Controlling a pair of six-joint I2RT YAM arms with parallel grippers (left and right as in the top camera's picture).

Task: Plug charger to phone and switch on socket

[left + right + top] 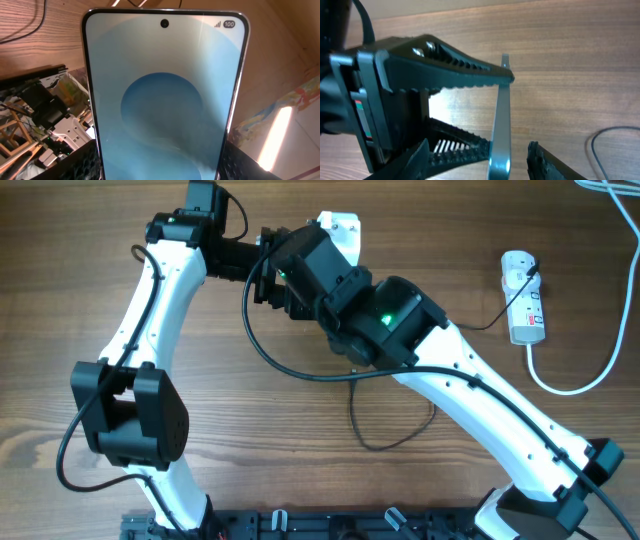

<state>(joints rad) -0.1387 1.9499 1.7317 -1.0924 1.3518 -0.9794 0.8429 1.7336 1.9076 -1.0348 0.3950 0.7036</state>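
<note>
My left gripper (262,252) (160,162) is shut on the phone (162,85), with a dark finger on each long side. The phone's blue screen fills the left wrist view. From overhead the phone is hidden. In the right wrist view the phone (500,115) stands edge-on between the left gripper's ribbed fingers. My right gripper (272,280) (479,147) is open, one finger on each side of that edge, not touching it. The socket (525,300) lies at the far right with a black plug in it. The charger's thin cable (392,445) loops on the table. Its tip is hidden.
A thick white cord (585,385) curves from the socket along the table's right edge. A thick black robot cable (285,368) runs over the right arm. A dark cable (615,132) lies on the wood at the right of the right wrist view.
</note>
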